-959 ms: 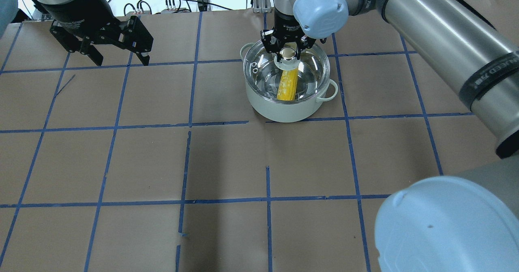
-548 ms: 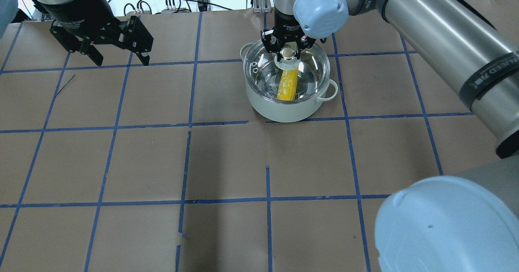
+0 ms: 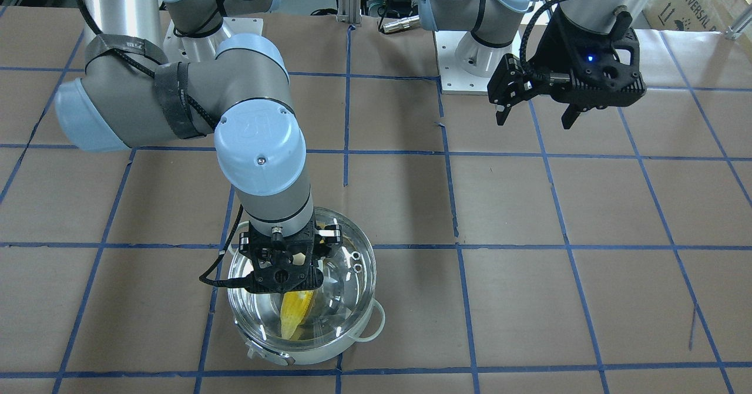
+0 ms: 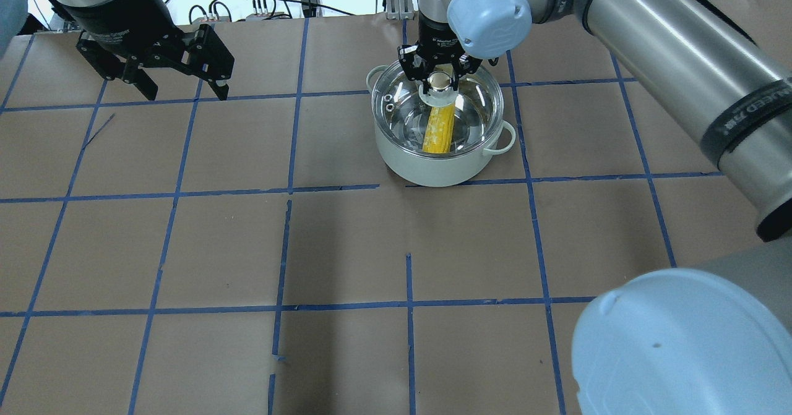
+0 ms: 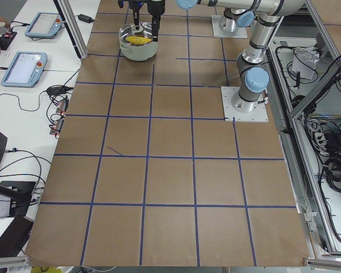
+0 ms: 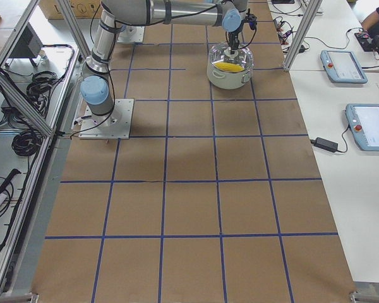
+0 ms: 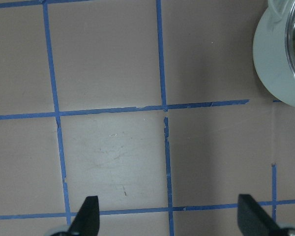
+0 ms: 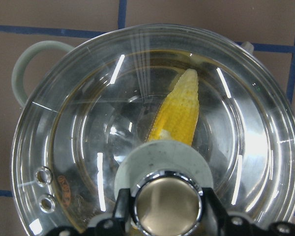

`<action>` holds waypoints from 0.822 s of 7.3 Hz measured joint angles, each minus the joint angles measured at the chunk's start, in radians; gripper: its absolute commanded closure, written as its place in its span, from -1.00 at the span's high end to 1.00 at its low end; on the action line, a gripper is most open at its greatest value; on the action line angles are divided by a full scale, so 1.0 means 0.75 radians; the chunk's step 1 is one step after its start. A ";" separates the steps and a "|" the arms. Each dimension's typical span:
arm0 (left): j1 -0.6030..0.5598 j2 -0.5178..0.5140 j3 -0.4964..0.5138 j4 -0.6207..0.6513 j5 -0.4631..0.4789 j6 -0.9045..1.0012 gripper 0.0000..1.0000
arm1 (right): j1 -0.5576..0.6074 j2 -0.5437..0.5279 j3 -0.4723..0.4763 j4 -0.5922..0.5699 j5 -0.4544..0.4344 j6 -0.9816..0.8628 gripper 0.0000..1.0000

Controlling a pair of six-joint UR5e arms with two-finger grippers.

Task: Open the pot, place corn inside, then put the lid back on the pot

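Note:
The pot [image 4: 433, 164] stands on the paper-covered table at the far middle. The glass lid [image 4: 476, 102] sits on its rim. The corn [image 4: 438, 130] lies inside the pot, seen through the glass, and shows in the right wrist view [image 8: 179, 113]. My right gripper [image 4: 440, 82] is over the lid's middle, its fingers [image 8: 124, 211] pressed against both sides of the metallic knob [image 8: 168, 204]. My left gripper [image 4: 179, 90] hangs open and empty above the table at the far left, well away from the pot.
Blue tape lines form a grid on the brown paper [image 4: 346, 248]. Cables [image 4: 266, 0] lie past the table's far edge. The right arm's long link [image 4: 680, 62] spans the right side above the table. The pot's edge shows in the left wrist view [image 7: 273, 59].

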 measured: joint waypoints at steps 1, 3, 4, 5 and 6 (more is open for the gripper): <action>0.000 0.000 0.000 0.001 0.000 0.000 1.00 | 0.000 0.000 0.000 0.000 0.000 0.000 0.22; 0.000 0.000 0.000 0.001 -0.001 0.000 1.00 | 0.000 0.001 0.000 -0.005 -0.001 0.000 0.44; 0.000 0.000 0.000 0.002 -0.001 0.000 1.00 | 0.000 0.000 0.000 -0.014 0.000 0.000 0.43; 0.000 0.000 0.000 0.002 -0.001 0.000 1.00 | 0.000 0.000 0.000 -0.022 0.000 0.000 0.34; 0.000 0.000 0.000 0.002 0.000 0.000 1.00 | 0.000 0.000 0.000 -0.027 -0.001 -0.001 0.22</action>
